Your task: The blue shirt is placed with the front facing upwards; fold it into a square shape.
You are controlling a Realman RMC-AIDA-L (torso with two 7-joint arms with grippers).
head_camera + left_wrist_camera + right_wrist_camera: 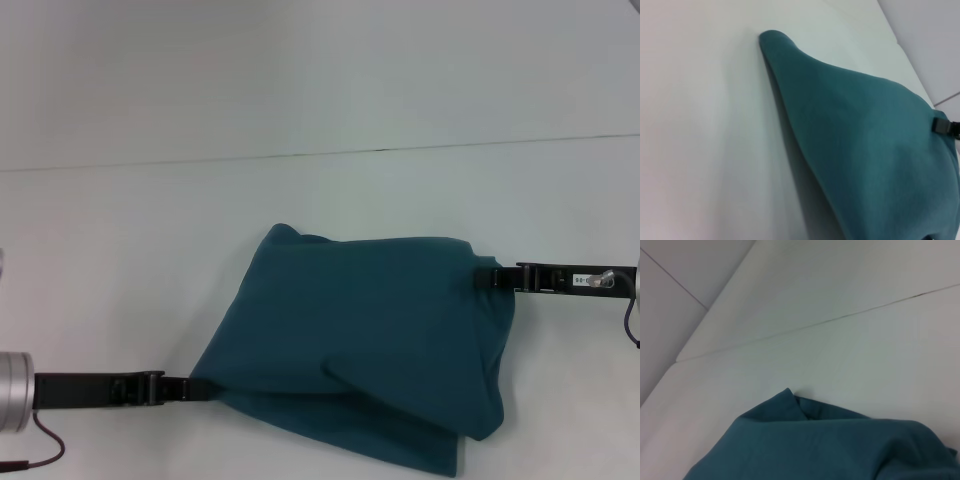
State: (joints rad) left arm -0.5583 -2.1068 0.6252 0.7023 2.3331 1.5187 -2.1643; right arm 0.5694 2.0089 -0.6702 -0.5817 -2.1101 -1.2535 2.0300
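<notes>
White table — blue shirt (bunched, plain side up)

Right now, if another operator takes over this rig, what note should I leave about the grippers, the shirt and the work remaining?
Left gripper: shut on the blue shirt, at its near-left edge.
Right gripper: shut on the shirt's far-right edge.
The shirt lies partly folded and bunched on the white table, stretched between both grippers. Only plain fabric shows; no lettering is visible.
Done: at least one fold, with layers overlapping along the near edge.
Left: the shape is uneven, not yet square. Lay the held edges down, release, then probably straighten and finish the folding.
</notes>
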